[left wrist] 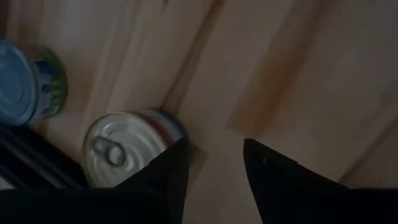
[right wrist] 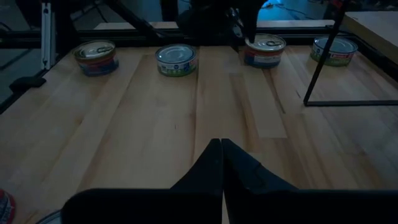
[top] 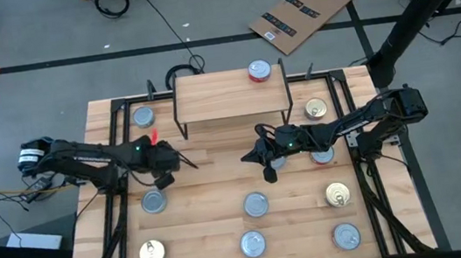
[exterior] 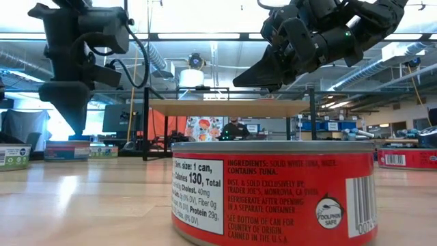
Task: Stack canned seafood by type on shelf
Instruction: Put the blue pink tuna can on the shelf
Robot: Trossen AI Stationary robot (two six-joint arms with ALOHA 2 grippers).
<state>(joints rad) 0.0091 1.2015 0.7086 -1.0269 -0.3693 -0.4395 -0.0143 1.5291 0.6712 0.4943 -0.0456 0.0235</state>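
Observation:
The shelf (top: 231, 94) stands at the far middle with one red tin (top: 260, 72) on its board. Several more tins of canned seafood rest on their bases around the table, such as a gold-topped one (top: 151, 253) and silver ones (top: 255, 203). My left gripper (left wrist: 214, 163) points steeply down, open, over bare wood. A silver-topped tin with a pull tab (left wrist: 124, 152) sits beside one finger, not between the two. My right gripper (right wrist: 221, 163) hangs shut in front of the shelf, above the table (top: 251, 156).
A blue-topped, green-labelled tin (left wrist: 28, 84) stands near the left gripper. A red-labelled tuna tin (exterior: 273, 195) sits at the near edge. The shelf's thin black legs (right wrist: 320, 68) stand close to the right gripper. Black frame rails (top: 116, 205) run along both table sides.

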